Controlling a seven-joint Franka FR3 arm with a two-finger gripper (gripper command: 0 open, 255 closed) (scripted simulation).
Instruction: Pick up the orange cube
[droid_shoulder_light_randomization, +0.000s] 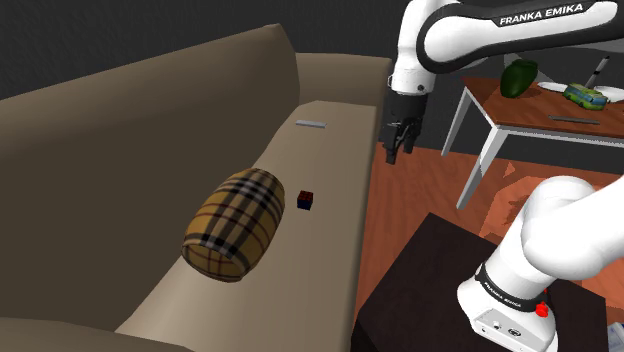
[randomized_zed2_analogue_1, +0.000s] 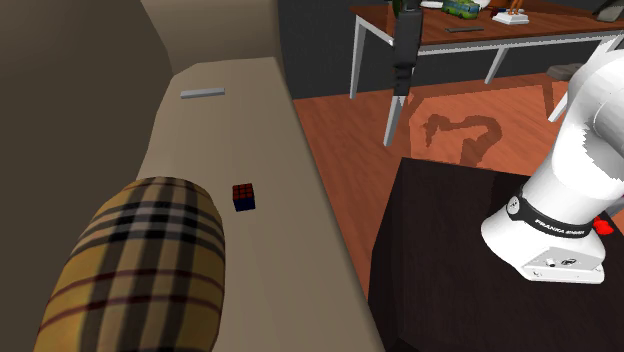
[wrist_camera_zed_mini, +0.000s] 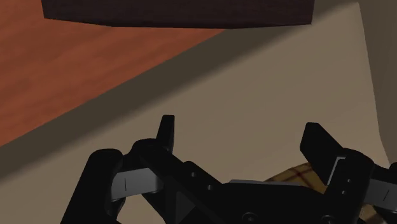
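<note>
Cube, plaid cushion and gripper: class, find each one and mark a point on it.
cube (droid_shoulder_light_randomization: 306, 199), shoulder view, the middle of its visible faces.
plaid cushion (droid_shoulder_light_randomization: 235, 225), shoulder view, middle of its rounded side.
gripper (droid_shoulder_light_randomization: 398, 150), shoulder view, midway between its fingertips.

Both exterior views high over sofa (droid_shoulder_light_randomization: 322, 150)

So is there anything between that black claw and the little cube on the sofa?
No. In the shoulder view, just bare beige sofa seat lies between the open gripper, hanging above the seat's edge, and the red-topped cube.
</note>
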